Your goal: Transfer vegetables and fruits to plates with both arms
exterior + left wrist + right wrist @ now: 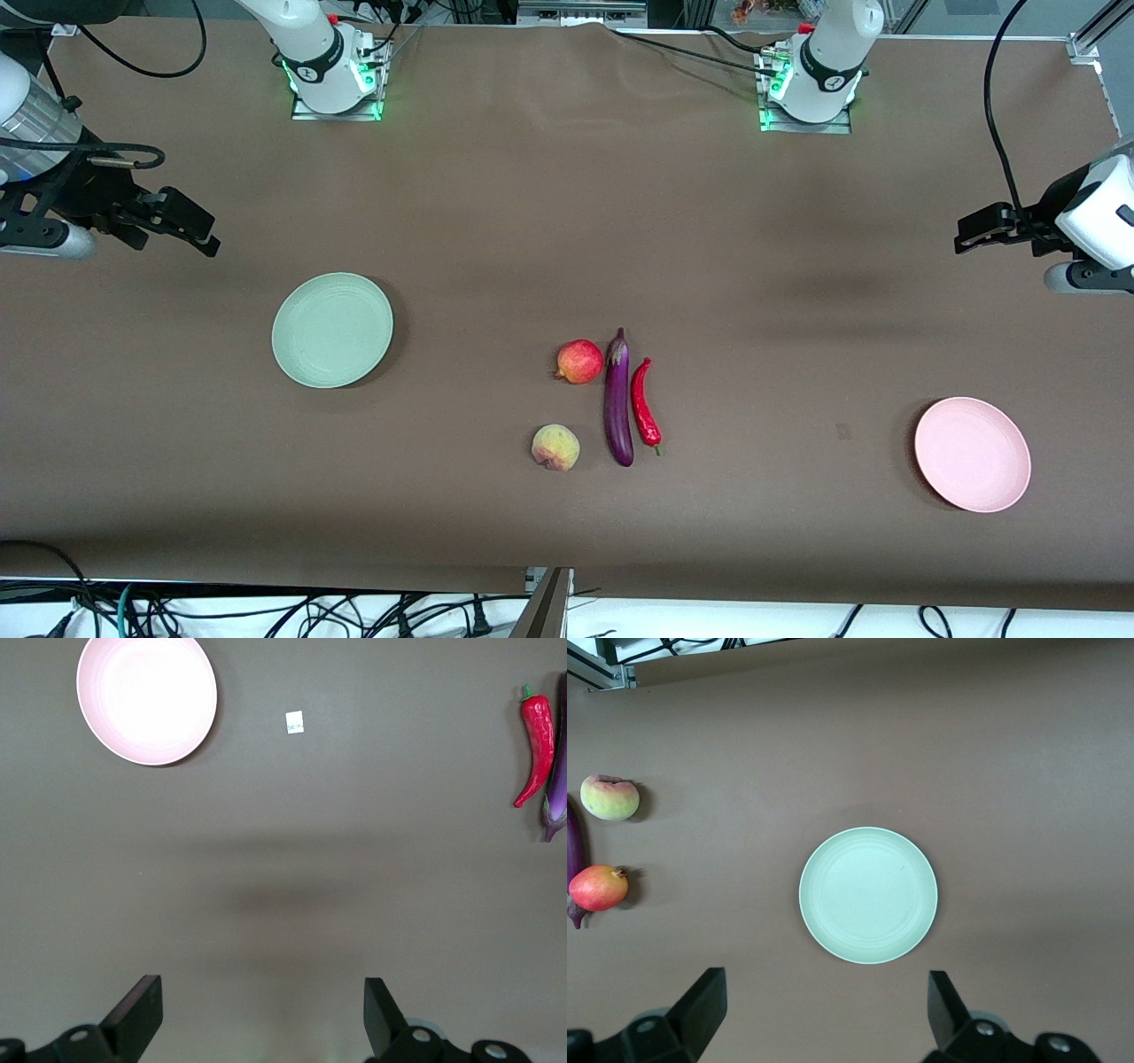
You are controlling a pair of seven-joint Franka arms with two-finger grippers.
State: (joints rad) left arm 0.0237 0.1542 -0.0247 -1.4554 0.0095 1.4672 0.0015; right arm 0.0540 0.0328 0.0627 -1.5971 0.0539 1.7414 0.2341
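- You have two fruits: a pomegranate (579,361) and a peach (555,447), beside the eggplant (617,397).
- Two vegetables: eggplant, chili (644,403) touching it.
- Two plates: green plate (332,330), pink plate (972,454), both well apart from the eggplant.
- Your left gripper (263,1010) and right gripper (826,1005) wait, released.

High front camera over whole table (567,177), wrist cameras looking down, shared plates

Even, diffuse overhead light falls on the brown table (532,221), with no glare. Soft blurred shadows of the arms lie across it, one as a dark band in the left wrist view. The green plate (332,330) and pink plate (973,455) cast narrow shadows. All views are sharp.
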